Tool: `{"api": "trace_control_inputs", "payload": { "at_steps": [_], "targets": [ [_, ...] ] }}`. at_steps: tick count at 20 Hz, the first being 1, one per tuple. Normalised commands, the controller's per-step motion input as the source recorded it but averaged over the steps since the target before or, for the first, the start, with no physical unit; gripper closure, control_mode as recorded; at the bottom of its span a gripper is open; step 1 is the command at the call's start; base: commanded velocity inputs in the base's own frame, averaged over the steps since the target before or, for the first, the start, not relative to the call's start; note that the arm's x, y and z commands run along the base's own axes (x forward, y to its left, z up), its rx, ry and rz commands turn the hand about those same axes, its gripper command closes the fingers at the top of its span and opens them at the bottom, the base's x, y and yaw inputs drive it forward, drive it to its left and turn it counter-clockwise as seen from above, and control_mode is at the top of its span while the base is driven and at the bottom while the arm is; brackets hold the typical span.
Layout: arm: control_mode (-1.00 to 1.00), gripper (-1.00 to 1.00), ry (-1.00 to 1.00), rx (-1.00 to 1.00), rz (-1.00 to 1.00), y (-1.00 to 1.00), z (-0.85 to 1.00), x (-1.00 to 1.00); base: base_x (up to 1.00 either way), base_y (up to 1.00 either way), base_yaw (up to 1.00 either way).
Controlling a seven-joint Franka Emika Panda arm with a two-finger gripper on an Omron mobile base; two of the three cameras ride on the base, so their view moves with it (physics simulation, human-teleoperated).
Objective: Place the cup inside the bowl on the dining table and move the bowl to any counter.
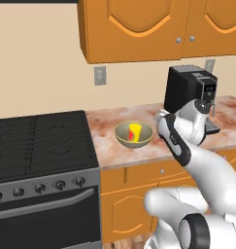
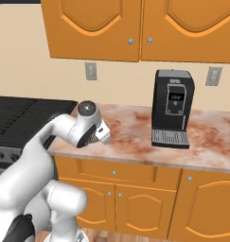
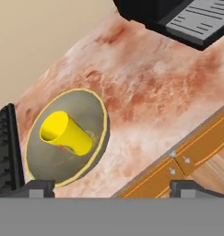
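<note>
On the far left of the left base view is a black stove (image 1: pixel 42 141). Just right of it, on the counter (image 1: pixel 139 155), sits the bowl (image 1: pixel 133 134) with the cup (image 1: pixel 135 132) inside it. Further right, the white arm bends over the counter edge, with a black coffee machine (image 1: pixel 190 92) behind it.

In the hand view, the stove's dark edge (image 3: pixel 5 147) lies at far left. The bowl (image 3: pixel 65 138) sits beside it, holding the cup (image 3: pixel 65 133), which stands upright, its open mouth towards the upper left. The gripper (image 3: pixel 111 188) is spread wide and holds nothing. Its left fingertip (image 3: pixel 37 188) is just below the bowl's rim, so the bowl lies ahead and left of the claw's centre. The bowl appears already placed on a counter, so the task looks nearly done.
</note>
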Motion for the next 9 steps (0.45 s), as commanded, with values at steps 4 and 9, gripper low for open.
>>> {"api": "trace_control_inputs", "payload": {
  "at_steps": [4,9],
  "targets": [
    [-1.0,-1.0,0.0,-0.07,0.0,0.0,0.26,-0.68,0.0,0.0,0.0],
    [-1.0,-1.0,0.0,-0.04,0.02,0.0,0.24,-0.67,0.0,0.0,0.0]
  ]
}}
